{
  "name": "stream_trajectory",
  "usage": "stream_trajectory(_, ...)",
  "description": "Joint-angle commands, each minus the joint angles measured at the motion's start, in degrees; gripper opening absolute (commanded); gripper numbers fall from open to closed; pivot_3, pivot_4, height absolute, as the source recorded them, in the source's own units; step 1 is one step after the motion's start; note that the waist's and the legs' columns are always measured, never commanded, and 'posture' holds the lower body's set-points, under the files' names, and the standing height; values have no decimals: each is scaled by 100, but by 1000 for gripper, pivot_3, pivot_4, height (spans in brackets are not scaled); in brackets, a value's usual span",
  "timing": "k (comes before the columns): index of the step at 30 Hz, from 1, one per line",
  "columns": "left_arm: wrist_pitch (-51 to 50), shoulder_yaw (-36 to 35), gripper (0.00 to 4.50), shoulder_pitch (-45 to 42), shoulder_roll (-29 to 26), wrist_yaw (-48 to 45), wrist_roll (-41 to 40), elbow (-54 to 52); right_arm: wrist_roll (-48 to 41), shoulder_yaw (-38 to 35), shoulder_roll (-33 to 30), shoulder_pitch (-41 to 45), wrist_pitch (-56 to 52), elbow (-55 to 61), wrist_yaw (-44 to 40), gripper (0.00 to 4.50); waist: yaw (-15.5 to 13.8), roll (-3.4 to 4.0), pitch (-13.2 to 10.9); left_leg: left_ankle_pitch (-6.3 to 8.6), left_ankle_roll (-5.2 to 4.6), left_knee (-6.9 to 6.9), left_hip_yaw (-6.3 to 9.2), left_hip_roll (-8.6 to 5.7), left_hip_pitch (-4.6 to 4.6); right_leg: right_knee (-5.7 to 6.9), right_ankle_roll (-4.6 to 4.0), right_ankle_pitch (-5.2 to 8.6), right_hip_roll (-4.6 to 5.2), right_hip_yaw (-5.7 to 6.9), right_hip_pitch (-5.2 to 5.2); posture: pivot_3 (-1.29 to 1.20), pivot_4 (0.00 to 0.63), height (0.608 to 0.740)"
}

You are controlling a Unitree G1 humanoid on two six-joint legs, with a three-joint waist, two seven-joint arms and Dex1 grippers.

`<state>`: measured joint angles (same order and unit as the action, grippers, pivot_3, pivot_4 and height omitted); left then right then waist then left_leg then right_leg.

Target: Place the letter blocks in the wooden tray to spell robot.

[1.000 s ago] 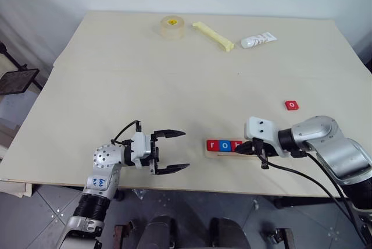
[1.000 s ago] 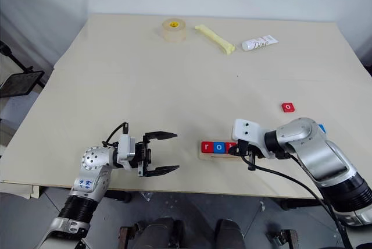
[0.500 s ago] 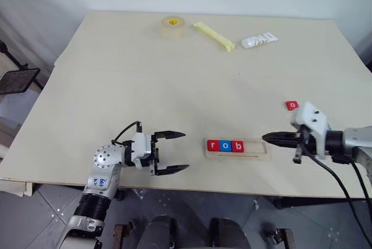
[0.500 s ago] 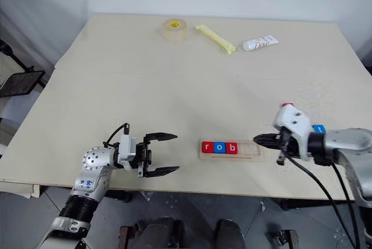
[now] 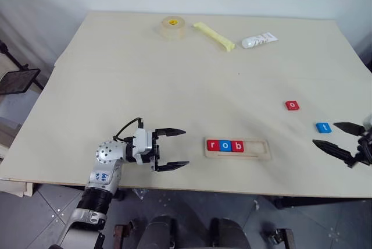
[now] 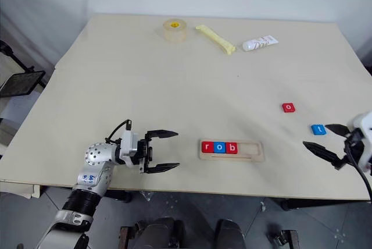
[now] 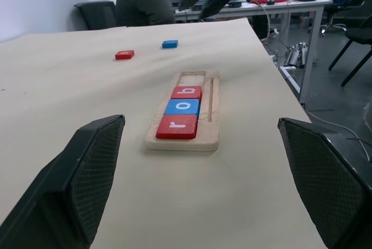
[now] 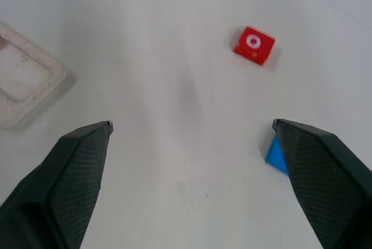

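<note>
Three letter blocks, red r (image 5: 213, 145), blue o (image 5: 225, 145), red b (image 5: 237, 146), sit in the wooden tray (image 5: 256, 149) near the table (image 5: 174, 86) front edge. Red o (image 5: 292, 105) and blue t (image 5: 324, 127) lie loose right of it. Right tool (image 5: 336, 138) empty, jaws spread, just beside t. Left tool (image 5: 172, 149) wide apart, empty, left of tray.

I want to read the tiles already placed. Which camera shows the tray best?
The left wrist view: the tray is close, its r, o, b tiles clear. The eye views show it whole but small; the right wrist view catches an empty end.
</note>
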<state>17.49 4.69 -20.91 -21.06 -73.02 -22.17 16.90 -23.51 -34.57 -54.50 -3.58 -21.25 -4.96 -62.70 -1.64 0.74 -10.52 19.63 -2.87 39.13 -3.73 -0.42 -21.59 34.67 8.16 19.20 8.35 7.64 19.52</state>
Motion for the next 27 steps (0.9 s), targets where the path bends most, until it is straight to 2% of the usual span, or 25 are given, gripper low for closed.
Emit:
stream_trajectory(1, 85, -45, 4500, -82, 6, -78, -36, 51, -257, -490, 140, -219, 142, 35, -8, 4476, 6, 0, 0, 0, 0, 0, 0, 0, 0, -1, 0, 0, 0, 0, -1, 0, 150, 740)
stream_trajectory(10, 109, -72, 4500, -173, -1, -159, -39, 177, -365, -738, 355, -446, 346, -67, 187, 4476, 22, 1, 0, 0, 1, 0, -1, 2, 2, -2, 0, 0, 0, -1, -1, 0, 150, 740)
stream_trajectory(27, 125, -75, 4500, -265, -2, -203, -33, 231, -652, -661, 353, -414, 150, 9, 522, 4476, 16, 1, 0, 0, 0, 0, -2, 1, 2, -2, 0, 0, 0, -1, -2, 0, 150, 740)
